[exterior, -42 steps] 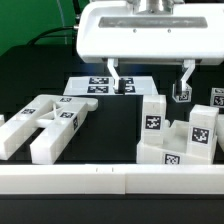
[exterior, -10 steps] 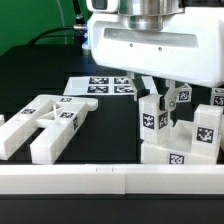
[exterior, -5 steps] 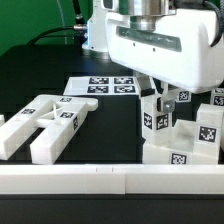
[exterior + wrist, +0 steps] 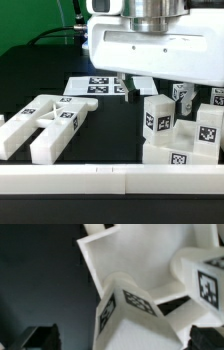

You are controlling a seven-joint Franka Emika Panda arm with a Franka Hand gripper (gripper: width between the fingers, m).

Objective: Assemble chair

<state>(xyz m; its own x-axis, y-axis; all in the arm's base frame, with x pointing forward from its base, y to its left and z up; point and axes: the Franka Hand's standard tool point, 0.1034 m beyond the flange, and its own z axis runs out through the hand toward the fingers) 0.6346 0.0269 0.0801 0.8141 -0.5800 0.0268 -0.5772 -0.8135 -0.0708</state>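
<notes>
The chair is shown unassembled, as chunky white plastic chair parts [image 4: 190,140] carrying square black-and-white tags. Most of them are grouped at the exterior view's right, where stepped blocks stand close together. At the front of that group an upright block [image 4: 157,118] is seen with a tag on its facing side. A separate slotted panel [image 4: 45,125] with thick bars is laid flat at the exterior view's left, well apart from the group.

The gripper [image 4: 152,90] is held directly above the upright block, pointing straight down, and its wide white body fills the upper part of the exterior view. One dark finger [image 4: 126,87] is seen hanging beside the block's top on the exterior view's left, with a clear gap between it and the block. The other finger cannot be made out clearly among the parts behind. The jaws appear spread wide and nothing is gripped.

In the wrist view the parts are seen from very close. A plain white slab [image 4: 140,258] and a tagged piece [image 4: 128,305] fill the frame, somewhat blurred, and a dark finger [image 4: 40,336] shows at the edge.

Everything is set on a black table [image 4: 110,135]. The marker board [image 4: 95,86] lies flat behind the gripper, and a long white rail [image 4: 100,182] runs across the front.
</notes>
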